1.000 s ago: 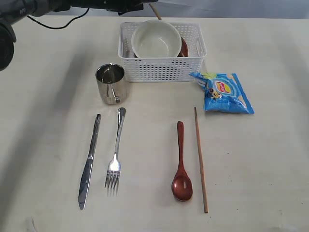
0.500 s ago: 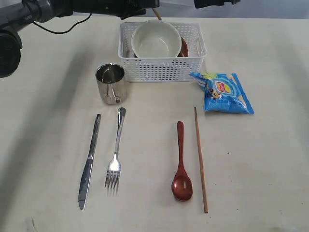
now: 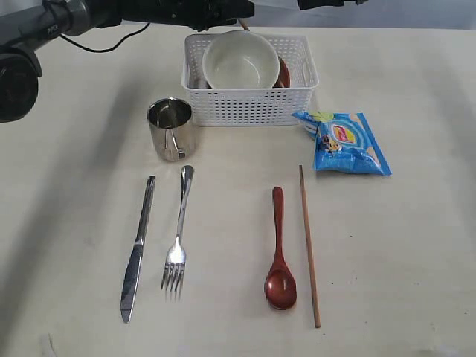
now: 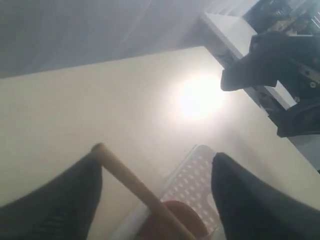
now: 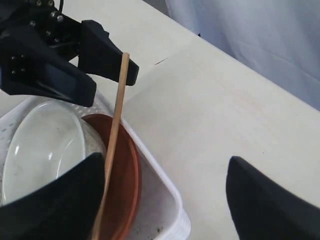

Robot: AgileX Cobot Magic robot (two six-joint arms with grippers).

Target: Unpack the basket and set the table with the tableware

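The pale beige table (image 3: 416, 245) fills nearly the whole scene, with soft grey shadows across its left side. A bright glare (image 4: 197, 97) lies on its far part. Beyond the far edge hangs a pale bluish-white cloth (image 5: 260, 25), falling in loose folds.

L arm (image 3: 56, 18) dk grey/blk, white lettering, thin blk cable (image 3: 100, 50); L end effector (image 4: 156, 167) blk, blocky, sm screws.

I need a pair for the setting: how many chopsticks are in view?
2. One chopstick lies on the table right of the wooden spoon; the second chopstick stands tilted in the basket.
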